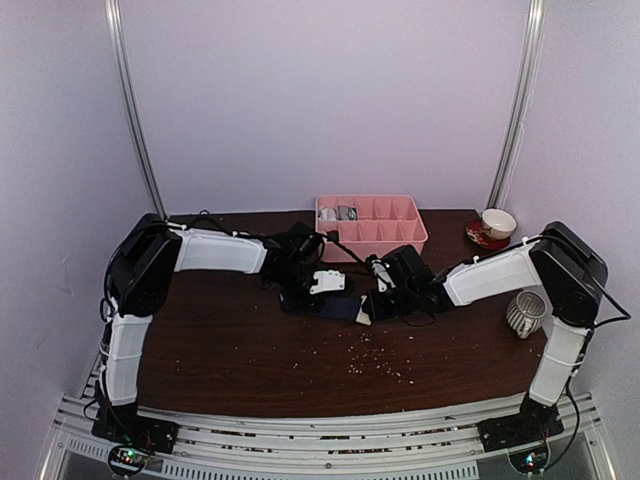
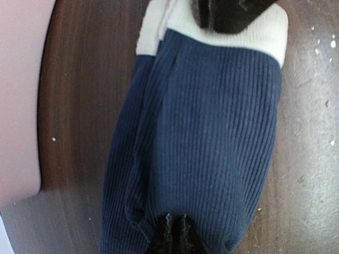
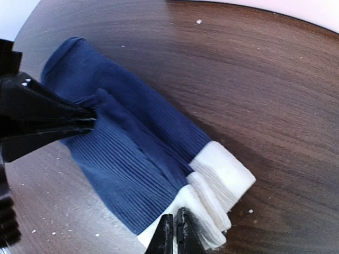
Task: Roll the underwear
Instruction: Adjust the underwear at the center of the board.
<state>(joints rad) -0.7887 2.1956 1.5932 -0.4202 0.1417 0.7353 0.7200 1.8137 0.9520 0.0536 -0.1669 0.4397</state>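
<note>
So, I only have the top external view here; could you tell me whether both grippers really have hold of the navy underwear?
Observer: Yes for the right one. Its wrist view shows the right gripper shut on the cream waistband of the navy underwear.
Operator: Thank you. And the left one?
Observer: The left gripper is pinched shut on the opposite, all-navy end.
Operator: Is there any roll started?
Observer: No. The cloth is stretched between the two grippers as a long strip, folded lengthwise, with no roll in it.
</note>
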